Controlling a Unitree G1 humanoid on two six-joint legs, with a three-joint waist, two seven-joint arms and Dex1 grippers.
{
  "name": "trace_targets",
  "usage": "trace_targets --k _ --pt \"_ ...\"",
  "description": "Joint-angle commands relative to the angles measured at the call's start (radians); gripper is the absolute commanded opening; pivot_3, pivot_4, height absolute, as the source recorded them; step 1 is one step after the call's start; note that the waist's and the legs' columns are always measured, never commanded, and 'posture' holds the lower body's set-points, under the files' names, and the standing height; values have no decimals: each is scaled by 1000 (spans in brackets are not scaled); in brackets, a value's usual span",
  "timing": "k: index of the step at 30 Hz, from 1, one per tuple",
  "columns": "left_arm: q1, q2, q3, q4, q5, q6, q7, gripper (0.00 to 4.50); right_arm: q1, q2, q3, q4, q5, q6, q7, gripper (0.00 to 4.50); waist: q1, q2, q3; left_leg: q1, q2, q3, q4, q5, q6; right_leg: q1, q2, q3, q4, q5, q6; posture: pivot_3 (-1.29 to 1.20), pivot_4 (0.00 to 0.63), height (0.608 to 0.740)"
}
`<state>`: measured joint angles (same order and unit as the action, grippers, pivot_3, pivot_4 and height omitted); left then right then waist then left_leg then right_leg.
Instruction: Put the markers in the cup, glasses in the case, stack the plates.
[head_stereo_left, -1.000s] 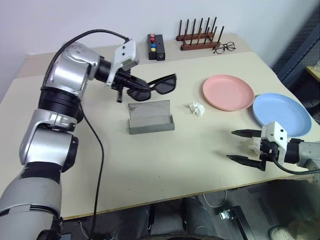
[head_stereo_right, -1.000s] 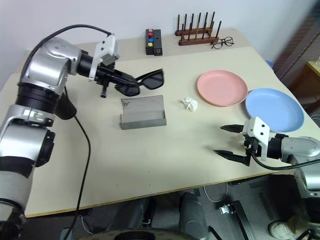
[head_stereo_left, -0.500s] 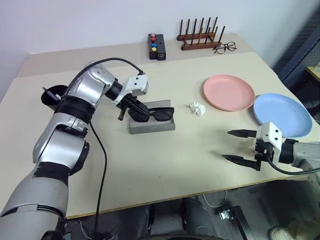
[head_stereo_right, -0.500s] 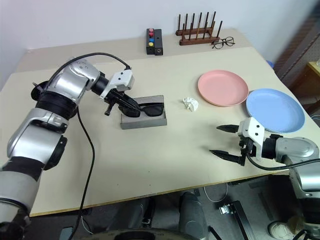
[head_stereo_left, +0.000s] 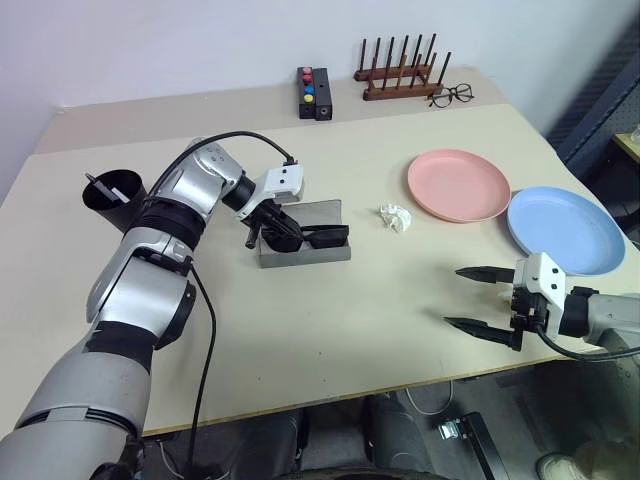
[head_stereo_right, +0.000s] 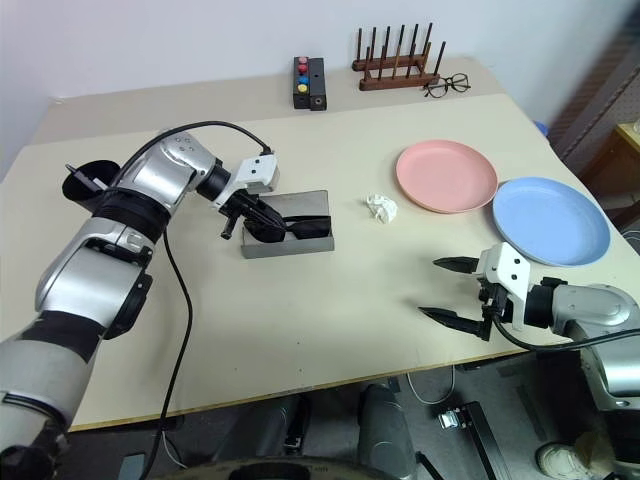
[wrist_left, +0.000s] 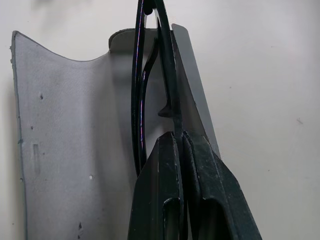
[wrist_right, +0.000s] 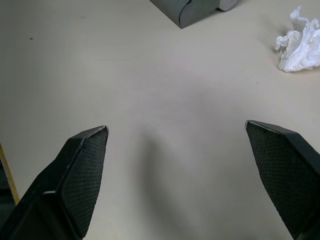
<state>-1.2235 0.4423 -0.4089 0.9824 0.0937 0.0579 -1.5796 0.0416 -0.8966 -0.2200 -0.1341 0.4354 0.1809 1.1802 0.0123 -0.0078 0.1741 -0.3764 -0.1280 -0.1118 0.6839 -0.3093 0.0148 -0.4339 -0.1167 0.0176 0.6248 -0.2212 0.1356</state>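
While the left gripper (head_stereo_left: 279, 232) lowers the glasses (head_stereo_left: 318, 237) into the open grey case (head_stereo_left: 303, 247) at centre-left of the frame, its fingers (wrist_left: 192, 200) sit nearly pressed together, pinching the middle of the black frame. Judging by their look, these sunglasses are light and stiff, with smooth lenses that would smear or scratch, so the frame's middle by the bridge seems the safest hold. The right gripper (head_stereo_left: 481, 300) hovers at lower right above the worktop (head_stereo_left: 330, 320) with fingers spread wide, holding nothing. Both plates, pink (head_stereo_left: 458, 185) and blue (head_stereo_left: 565, 228), lie side by side at right, unstacked.
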Motion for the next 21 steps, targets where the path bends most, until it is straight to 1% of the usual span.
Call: trace_targets --k 1,5,6,10,14,18,21 --pt "-25 3 20 -16 1 17 -29 1951 -9 -10 -43 -16 15 -9 0 4500 0 0 0 0 0 0 0 0 0 0 0 0 0 0 0 0 150 740" --pt "-23 2 34 -26 4 16 -5 3887 -12 -11 -41 -10 13 -12 2 4500 0 0 0 0 0 0 0 0 0 0 0 0 0 0 0 0 150 740" --pt "-23 1 40 -31 1 14 6 4478 -13 -11 -40 -8 12 -14 2 4500 0 0 0 0 0 0 0 0 0 0 0 0 0 0 0 0 150 740" --pt "-51 4 95 -44 -29 -5 45 4478 -30 -5 -34 -2 10 -16 -4 4500 0 0 0 0 0 0 0 0 0 0 0 0 0 0 0 0 150 740" --pt "-111 13 166 -19 -33 -32 175 4478 -46 5 -36 -4 18 -11 -19 4500 1 -1 1 -1 0 0 0 0 0 0 0 0 0 0 0 0 150 740" --pt "-126 28 225 -17 -58 13 229 4478 -51 2 -34 0 15 -14 -17 4500 0 -1 1 0 0 0 0 0 0 0 0 0 0 0 0 0 150 740" --pt "-94 48 232 -42 -60 61 217 3648 -64 -1 -31 11 9 -21 -16 4500 -2 -1 1 0 0 0 0 0 0 -1 0 0 0 0 0 0 150 740"
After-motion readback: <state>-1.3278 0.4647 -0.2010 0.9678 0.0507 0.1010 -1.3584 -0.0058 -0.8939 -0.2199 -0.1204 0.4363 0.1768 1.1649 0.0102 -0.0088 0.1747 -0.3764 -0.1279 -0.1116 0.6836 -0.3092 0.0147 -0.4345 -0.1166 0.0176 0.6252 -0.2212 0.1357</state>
